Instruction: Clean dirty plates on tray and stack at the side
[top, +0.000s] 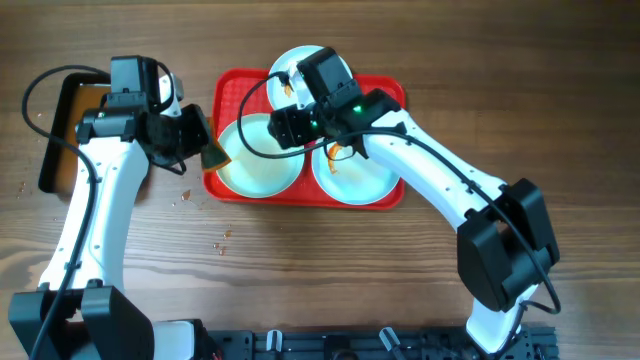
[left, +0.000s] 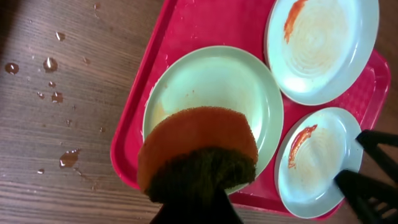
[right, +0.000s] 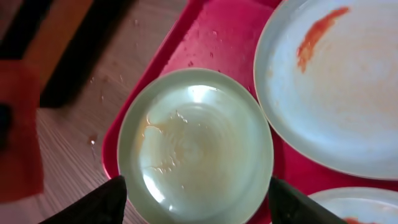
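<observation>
overhead: three plates (top: 250, 176) on tray (top: 228, 90); pan (top: 52, 130) at tray's 9 o'clock; right arm (top: 430, 165) crosses tray | left wrist: left gripper (left: 194, 211) clenched on sponge (left: 199, 143) over wet plate (left: 217, 81); drops (left: 53, 64) at 9 | right wrist: right gripper (right: 198, 202) released, fingers (right: 106, 199) flanking wet plate's 6 o'clock rim

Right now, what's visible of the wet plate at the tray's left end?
The wet plate is round, shallow, glossy mint-white, filmed with water and a brownish tinge, no orange streak. It lies flat on the red tray, beside two smeared plates. The right gripper is open above it; sponge contact cannot be told.
</observation>
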